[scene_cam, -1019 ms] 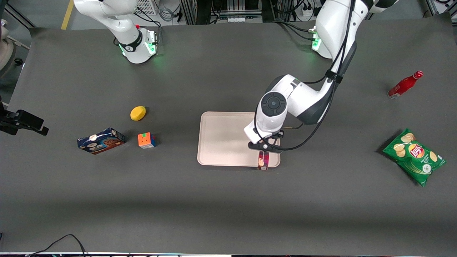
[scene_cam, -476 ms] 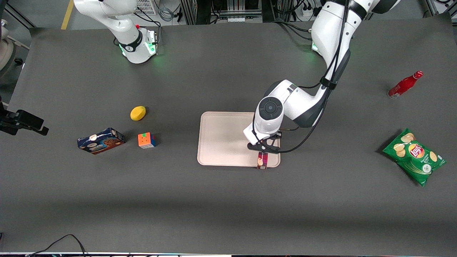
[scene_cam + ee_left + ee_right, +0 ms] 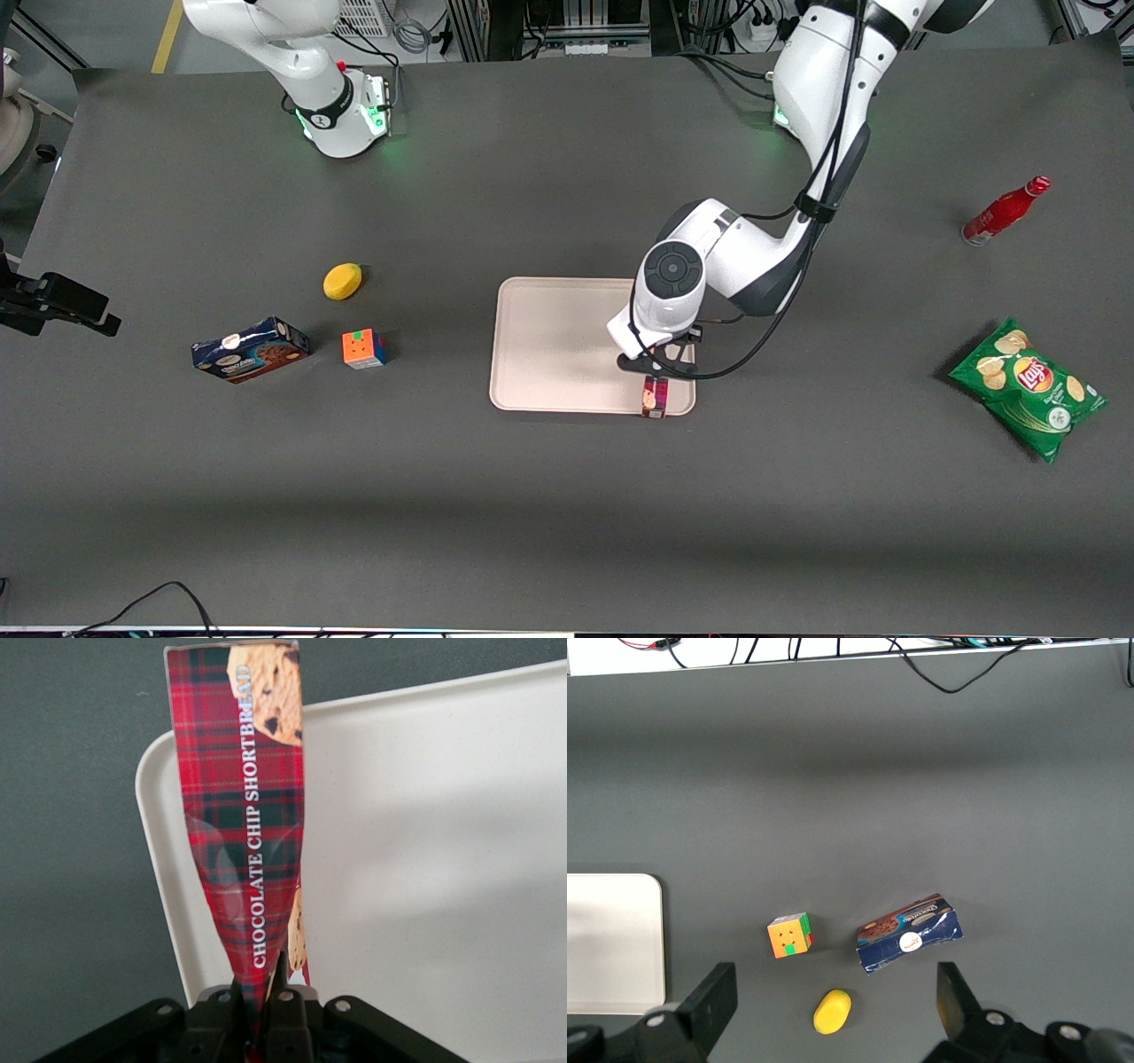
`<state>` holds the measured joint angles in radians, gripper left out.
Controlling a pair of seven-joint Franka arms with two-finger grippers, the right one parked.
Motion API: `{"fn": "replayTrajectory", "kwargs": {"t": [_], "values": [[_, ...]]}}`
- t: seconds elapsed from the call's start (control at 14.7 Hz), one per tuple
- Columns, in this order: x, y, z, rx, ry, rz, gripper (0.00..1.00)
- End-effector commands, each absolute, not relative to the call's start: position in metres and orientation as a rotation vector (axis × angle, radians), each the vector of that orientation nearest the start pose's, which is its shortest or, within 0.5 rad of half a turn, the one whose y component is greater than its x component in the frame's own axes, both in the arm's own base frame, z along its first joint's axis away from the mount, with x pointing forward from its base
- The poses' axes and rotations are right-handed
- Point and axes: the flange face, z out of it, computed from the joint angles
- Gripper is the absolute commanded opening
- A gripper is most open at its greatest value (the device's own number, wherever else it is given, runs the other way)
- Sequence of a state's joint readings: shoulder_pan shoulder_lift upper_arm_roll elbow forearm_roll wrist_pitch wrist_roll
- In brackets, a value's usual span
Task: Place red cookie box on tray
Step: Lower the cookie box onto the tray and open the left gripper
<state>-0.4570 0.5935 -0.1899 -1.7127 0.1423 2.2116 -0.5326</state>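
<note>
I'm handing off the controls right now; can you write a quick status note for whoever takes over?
Tool: shut on the red cookie box, holding it upright by one end over the tray, at the tray's corner nearest the front camera, toward the working arm's end.
Done: box picked up and brought to the tray.
Left: lower it, lay it fully inside the rim, release, pull away.

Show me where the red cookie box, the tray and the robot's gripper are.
red cookie box [image 3: 244,833], left wrist view, plaid side.
tray [image 3: 549,341], front view, bare floor.
gripper [image 3: 259,997], left wrist view, fingers shut on the box.
</note>
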Motion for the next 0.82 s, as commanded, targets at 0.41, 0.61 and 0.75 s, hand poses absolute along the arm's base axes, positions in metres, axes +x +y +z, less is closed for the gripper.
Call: {"fn": "replayTrajectory", "kwargs": {"t": [0.41,0.61,0.75], "values": [[0.5260,-0.3796,0.2487,-3.056,0.248,0.089,0.47],[0.5262,-0.3796,0.2491,-3.057,0.205,0.089,0.97],[0.5326,-0.3763,0.2575,-3.058,0.192,0.077,1.00]]}}
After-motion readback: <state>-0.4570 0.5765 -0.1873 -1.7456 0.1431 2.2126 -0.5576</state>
